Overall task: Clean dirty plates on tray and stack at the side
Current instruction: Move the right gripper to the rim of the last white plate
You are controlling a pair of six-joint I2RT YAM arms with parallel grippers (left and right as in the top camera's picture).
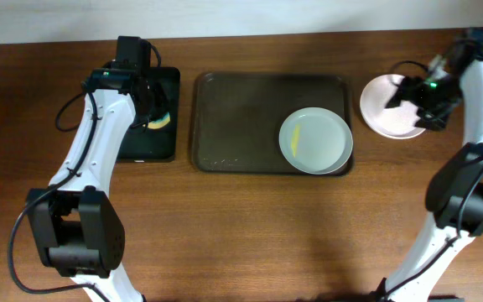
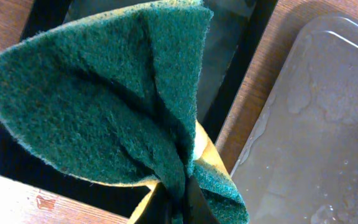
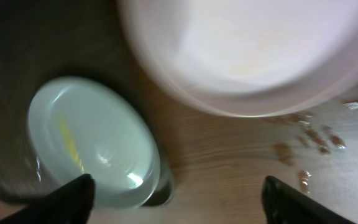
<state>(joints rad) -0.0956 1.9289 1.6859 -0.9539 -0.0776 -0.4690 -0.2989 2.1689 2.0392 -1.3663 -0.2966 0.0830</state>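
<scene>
Table (image 1: pixel 250 226) bearing tray (image 1: pixel 225 126), black tray (image 1: pixel 141 153), plate (image 1: pixel 378 107)

We see the pinkish plate (image 3: pixel 247 50) blurred and cut off at the top edge; the green scouring pad (image 2: pixel 104 93) hides most of the black tray (image 2: pixel 238 68).

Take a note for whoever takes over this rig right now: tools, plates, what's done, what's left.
Left tool: shut on the green scouring pad, over the black tray.
Right tool: open, empty, above the side plate on the table, right of the large tray.
Smeared plate: on the large tray's right end, yellow streak.
Done: one plate visibly set aside; any beneath unseen.
Left: scrub the smeared plate, stack it there.
</scene>
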